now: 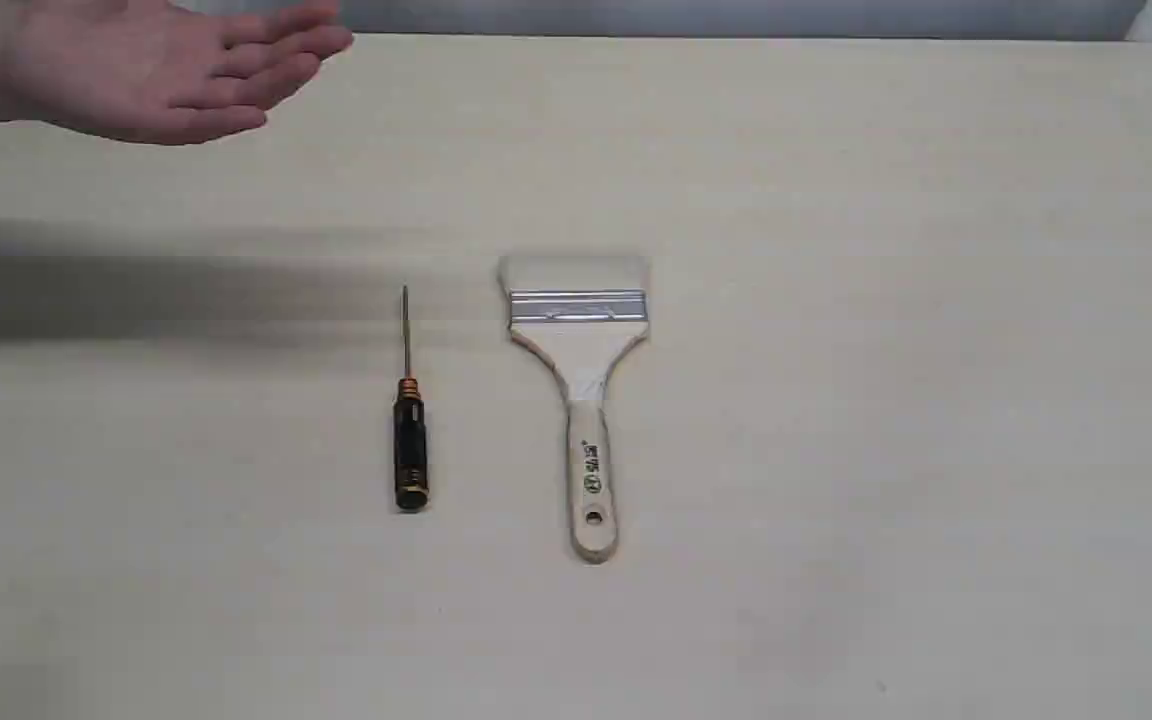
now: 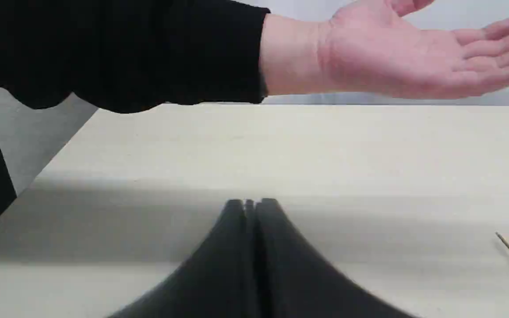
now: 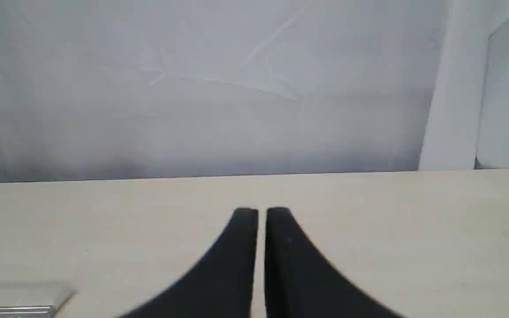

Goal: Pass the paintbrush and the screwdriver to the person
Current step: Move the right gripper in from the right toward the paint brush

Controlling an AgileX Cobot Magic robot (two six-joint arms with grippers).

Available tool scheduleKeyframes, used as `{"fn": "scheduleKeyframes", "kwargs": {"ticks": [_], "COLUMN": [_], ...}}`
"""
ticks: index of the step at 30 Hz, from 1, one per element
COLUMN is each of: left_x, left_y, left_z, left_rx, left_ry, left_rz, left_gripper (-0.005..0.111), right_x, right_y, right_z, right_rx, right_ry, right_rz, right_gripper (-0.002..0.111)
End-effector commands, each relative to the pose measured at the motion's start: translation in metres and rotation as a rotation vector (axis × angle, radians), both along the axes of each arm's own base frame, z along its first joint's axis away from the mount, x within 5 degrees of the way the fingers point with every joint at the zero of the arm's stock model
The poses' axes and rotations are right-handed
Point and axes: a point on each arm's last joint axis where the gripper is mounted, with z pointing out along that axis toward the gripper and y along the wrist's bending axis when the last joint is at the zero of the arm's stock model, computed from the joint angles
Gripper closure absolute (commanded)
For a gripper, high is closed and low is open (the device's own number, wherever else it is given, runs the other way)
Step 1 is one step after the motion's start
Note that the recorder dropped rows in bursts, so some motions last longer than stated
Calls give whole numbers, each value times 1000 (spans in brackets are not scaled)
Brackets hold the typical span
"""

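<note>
Left gripper is hanging well above the table, its fingers pressing flat together and gripping nothing. Beyond and above those fingertips the person's hand is reaching in, palm up and open, a black sleeve covering the forearm. The screwdriver is lying flat on the table. Only the thin end of its shaft is showing off to one side of the left fingers, well apart from them. Right gripper is sitting almost closed, a thin sliver of table showing between its fingers, nothing in them. The paintbrush is lying flat near the screwdriver, not touching it, bristles and shaft both pointing toward the table's far edge. A corner of its metal ferrule is peeking in to the left of the right fingers, clear of them.
</note>
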Motion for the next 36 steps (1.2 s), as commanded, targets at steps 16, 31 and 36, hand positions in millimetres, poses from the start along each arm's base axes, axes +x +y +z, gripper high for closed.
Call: {"fn": "scheduleKeyframes", "kwargs": {"ticks": [16,31,36], "left_x": [0,0,0], "left_y": [0,0,0], "left_z": [0,0,0], "left_rx": [-4,-4,-4], "left_ry": [-12,-12,-9], "left_rz": [-6,-6,-6], "left_gripper": [107,107,107], "right_x": [-2,45,91], "right_y": [0,60,100], "right_z": [20,129,142], "right_rx": [146,-22,-131], "right_ry": [-89,108,413], "right_rz": [10,539,631], "right_gripper": [92,58,58]}}
